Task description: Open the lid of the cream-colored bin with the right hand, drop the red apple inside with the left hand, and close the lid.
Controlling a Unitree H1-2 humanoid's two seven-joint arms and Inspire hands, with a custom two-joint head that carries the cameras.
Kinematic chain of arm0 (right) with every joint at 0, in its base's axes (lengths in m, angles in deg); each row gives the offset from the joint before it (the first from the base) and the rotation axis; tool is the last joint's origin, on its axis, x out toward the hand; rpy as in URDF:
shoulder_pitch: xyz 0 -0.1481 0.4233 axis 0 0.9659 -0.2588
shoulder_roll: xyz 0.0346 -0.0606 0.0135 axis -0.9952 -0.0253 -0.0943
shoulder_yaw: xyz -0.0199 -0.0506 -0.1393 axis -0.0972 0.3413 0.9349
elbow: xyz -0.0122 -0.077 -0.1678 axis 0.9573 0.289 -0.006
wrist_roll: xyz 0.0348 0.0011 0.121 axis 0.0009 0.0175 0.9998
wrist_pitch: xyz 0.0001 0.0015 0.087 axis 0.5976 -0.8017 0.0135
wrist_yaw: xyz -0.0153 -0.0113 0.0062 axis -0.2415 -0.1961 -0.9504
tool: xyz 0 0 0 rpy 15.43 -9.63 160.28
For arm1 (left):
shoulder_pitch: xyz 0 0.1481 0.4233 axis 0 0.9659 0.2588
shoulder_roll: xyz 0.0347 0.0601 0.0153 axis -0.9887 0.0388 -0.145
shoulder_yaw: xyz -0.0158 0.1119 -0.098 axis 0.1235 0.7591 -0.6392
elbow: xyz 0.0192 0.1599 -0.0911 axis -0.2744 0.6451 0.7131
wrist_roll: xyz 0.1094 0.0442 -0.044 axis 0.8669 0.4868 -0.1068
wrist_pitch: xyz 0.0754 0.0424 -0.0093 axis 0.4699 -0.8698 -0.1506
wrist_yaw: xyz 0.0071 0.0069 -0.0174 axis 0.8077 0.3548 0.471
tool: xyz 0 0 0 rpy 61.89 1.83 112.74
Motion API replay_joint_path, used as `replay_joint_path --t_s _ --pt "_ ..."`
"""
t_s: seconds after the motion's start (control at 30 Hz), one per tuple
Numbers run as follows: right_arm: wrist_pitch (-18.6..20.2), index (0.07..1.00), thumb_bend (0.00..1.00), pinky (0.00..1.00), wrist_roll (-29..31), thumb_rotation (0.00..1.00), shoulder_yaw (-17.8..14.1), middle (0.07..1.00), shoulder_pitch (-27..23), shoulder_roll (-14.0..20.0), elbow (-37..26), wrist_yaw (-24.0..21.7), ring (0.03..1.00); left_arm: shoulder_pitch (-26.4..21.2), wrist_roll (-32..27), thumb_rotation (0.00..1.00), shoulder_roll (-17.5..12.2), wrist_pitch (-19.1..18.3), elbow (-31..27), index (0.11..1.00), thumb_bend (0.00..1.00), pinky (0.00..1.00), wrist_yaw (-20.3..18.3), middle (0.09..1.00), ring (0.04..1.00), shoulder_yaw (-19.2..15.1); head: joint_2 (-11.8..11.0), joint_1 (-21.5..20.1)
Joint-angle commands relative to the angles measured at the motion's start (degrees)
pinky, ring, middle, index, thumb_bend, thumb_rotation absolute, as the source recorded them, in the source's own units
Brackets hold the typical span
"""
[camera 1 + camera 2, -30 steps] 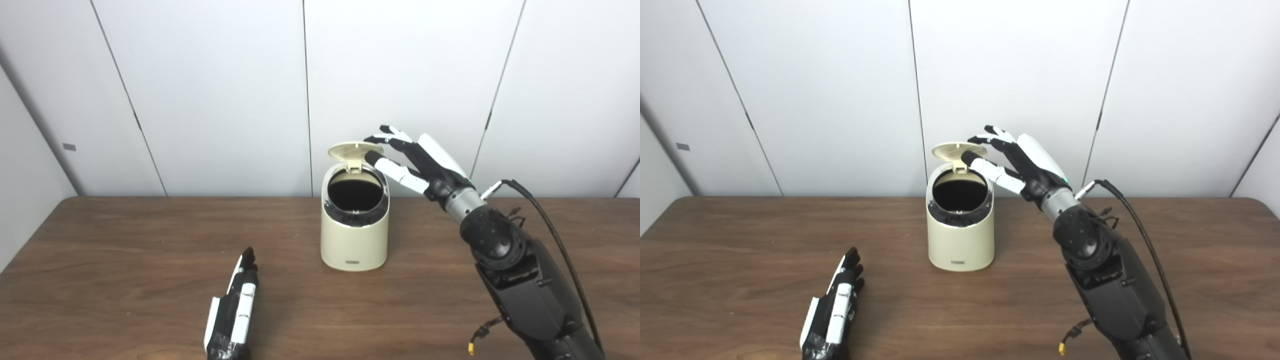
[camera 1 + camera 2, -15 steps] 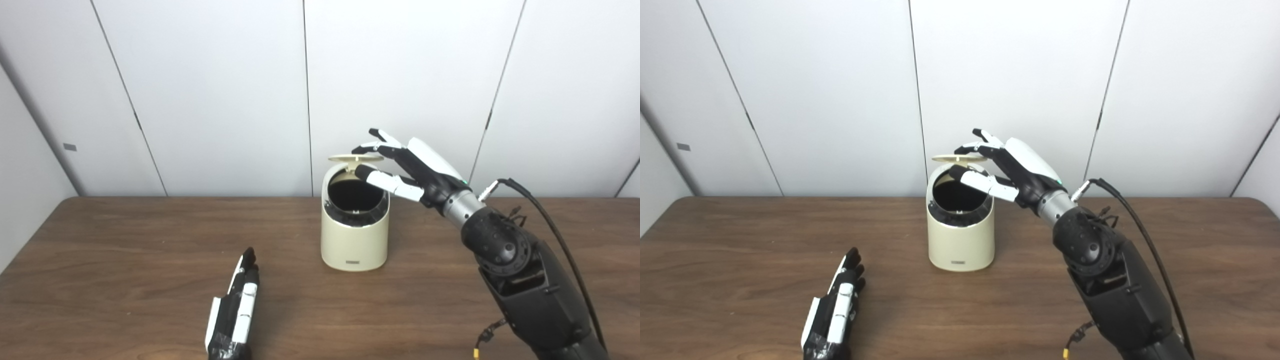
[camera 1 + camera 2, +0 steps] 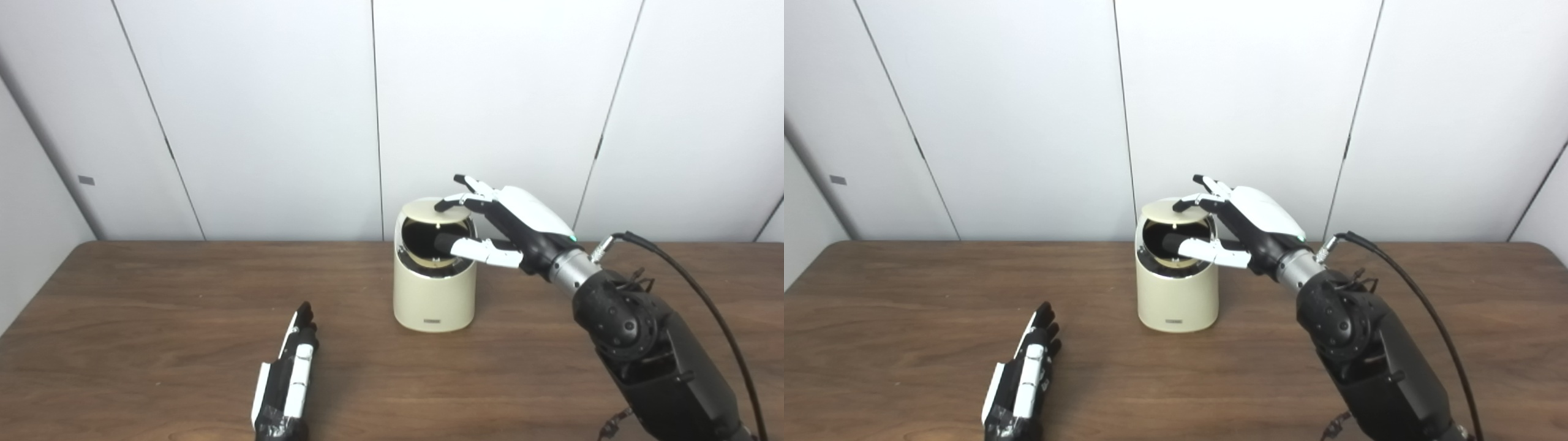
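Note:
The cream-colored bin (image 3: pixel 433 297) stands mid-table. Its round lid (image 3: pixel 427 209) is tilted low over the dark opening, with a gap left at the front. My right hand (image 3: pixel 509 222) is open and reaches in from the right. Its fingertips (image 3: pixel 450 203) rest on top of the lid, and its thumb stretches across the opening below it. My left hand (image 3: pixel 286 380) is held open above the table, front left of the bin, holding nothing. No red apple shows in either view.
The brown wooden table (image 3: pixel 153 306) runs back to a white panelled wall (image 3: pixel 275 122) just behind the bin. A black cable (image 3: pixel 1402 288) loops off my right forearm.
My right hand has come down and to the left, pressing the lid from upright to nearly flat over the opening. The left hand has not moved.

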Motion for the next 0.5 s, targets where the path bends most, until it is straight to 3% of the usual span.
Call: replay_joint_path --t_s 0.0,0.2,0.47 --pt "-2.2 0.792 0.65 1.0 -0.8 1.0 -0.4 1.0 -1.7 0.1 -1.6 1.0 1.0 -0.3 0.2 0.85 0.2 -0.7 1.5 1.0 0.59 1.0 0.3 1.0 1.0 -0.1 0.1 0.1" --pt "-2.5 0.797 0.62 1.0 -2.2 1.0 -0.1 1.0 -1.6 -1.1 -0.2 1.4 1.0 -0.1 1.3 0.84 0.1 -1.0 1.0 1.0 0.6 1.0 0.6 1.0 1.0 0.1 0.4 0.7" --pt "-3.2 0.787 0.65 1.0 -4.1 1.0 0.8 1.0 -0.5 -0.6 -0.3 0.2 1.0 0.0 1.7 0.83 0.1 -1.3 0.5 1.0 0.6 1.0 0.6 1.0 1.0 0.3 0.7 0.8"
